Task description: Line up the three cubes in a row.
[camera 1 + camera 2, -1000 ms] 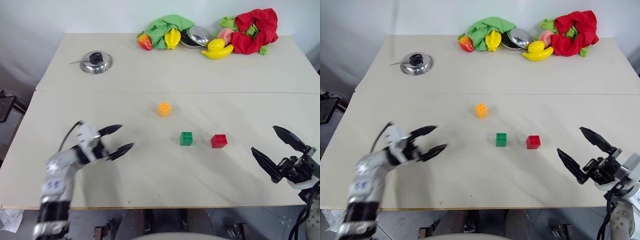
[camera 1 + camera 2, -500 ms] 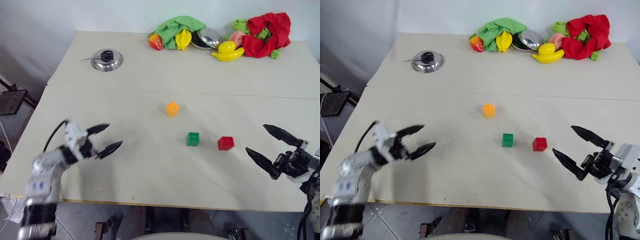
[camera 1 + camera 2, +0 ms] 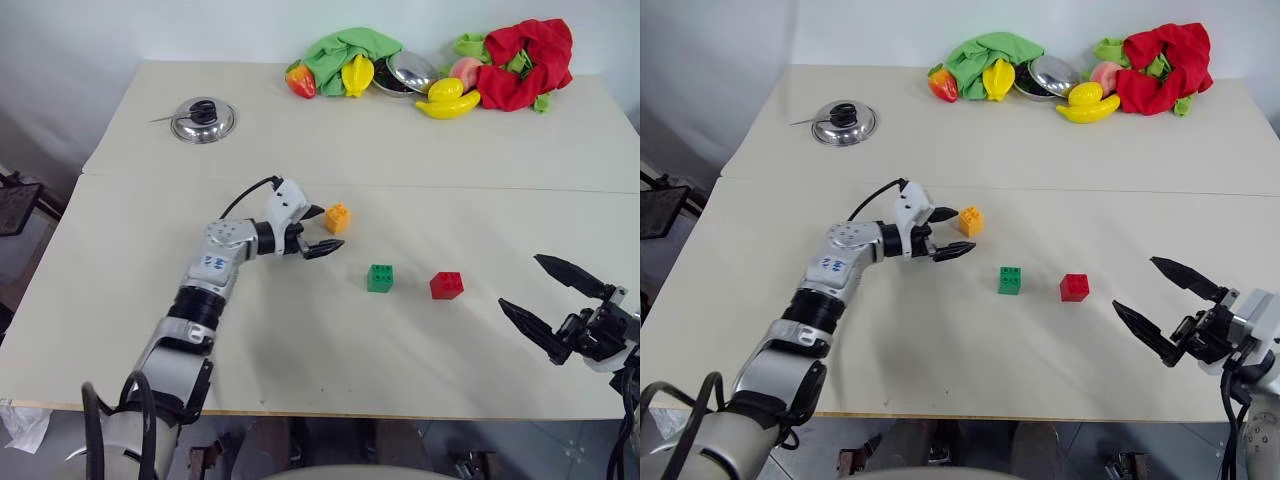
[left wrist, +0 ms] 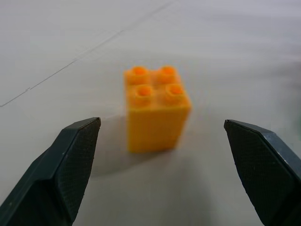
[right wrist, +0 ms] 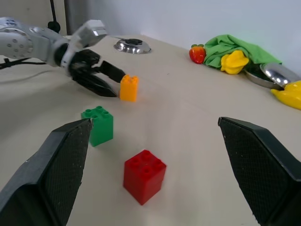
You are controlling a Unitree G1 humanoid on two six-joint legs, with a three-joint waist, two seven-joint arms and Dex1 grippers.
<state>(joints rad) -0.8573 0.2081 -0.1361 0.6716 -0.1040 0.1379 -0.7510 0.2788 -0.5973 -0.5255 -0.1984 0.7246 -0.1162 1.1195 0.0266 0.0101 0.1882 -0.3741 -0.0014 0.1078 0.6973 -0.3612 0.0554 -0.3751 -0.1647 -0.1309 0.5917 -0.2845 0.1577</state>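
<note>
Left wrist view: upright orange cube point(image 4: 156, 111), four studs on top, between the wide-open, empty left pincer point(image 4: 162, 165).

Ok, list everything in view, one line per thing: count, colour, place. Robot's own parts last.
orange cube: 1, orange, mid-table, just ahead of the left gripper
green cube: 1, green, nearer the front edge
red cube: 1, red, right of the green cube
pot lid: 1, silver, back left
toy fruits: several, yellow and red, back edge
cloths: 2, green and red, back edge
bowl: 1, metal, among the fruits
left gripper: open, at the orange cube
right gripper: open, front right
</note>
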